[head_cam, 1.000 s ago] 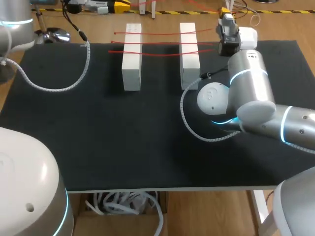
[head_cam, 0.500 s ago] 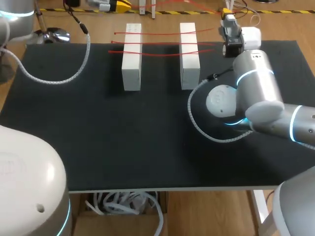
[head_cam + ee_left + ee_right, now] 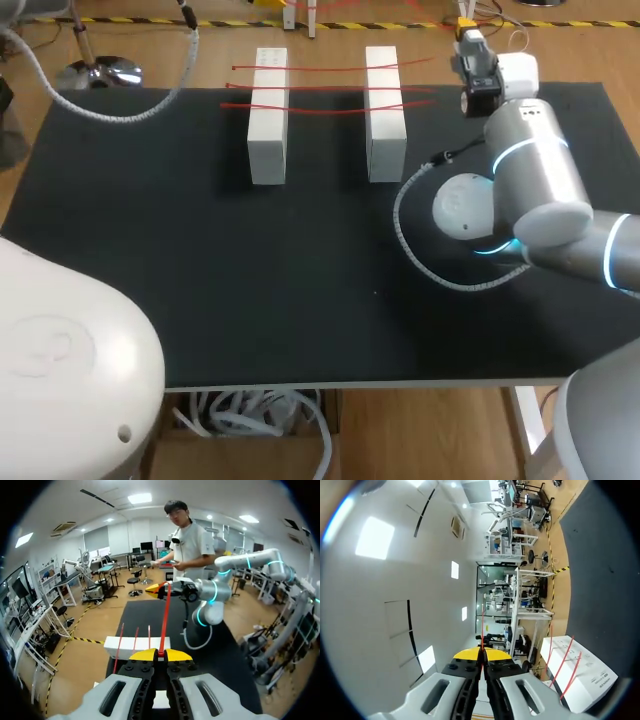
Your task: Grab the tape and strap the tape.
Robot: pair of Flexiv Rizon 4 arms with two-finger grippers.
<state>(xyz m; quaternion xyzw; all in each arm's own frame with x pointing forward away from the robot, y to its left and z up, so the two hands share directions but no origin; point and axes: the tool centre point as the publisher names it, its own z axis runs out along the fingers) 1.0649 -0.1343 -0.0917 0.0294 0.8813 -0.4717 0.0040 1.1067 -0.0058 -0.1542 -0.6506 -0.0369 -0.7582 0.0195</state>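
Right arm [image 3: 530, 180] drifted toward 3 o'clock. Left gripper [image 3: 161, 654] and right gripper [image 3: 482, 654] each clench one red tape [image 3: 164, 612], taut between them. Three laid tapes [image 3: 320, 88] span white blocks [image 3: 268, 130] at 12; this one left to lay.

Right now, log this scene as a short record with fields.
left gripper: shut on one end of the red tape
right gripper: shut on the other end of it
held tape: stretched straight between both grippers, clear of the blocks
white blocks: two, side by side at the far part of the table
laid strips: three red ones already lying across both blocks
step left: lay the held tape across the blocks
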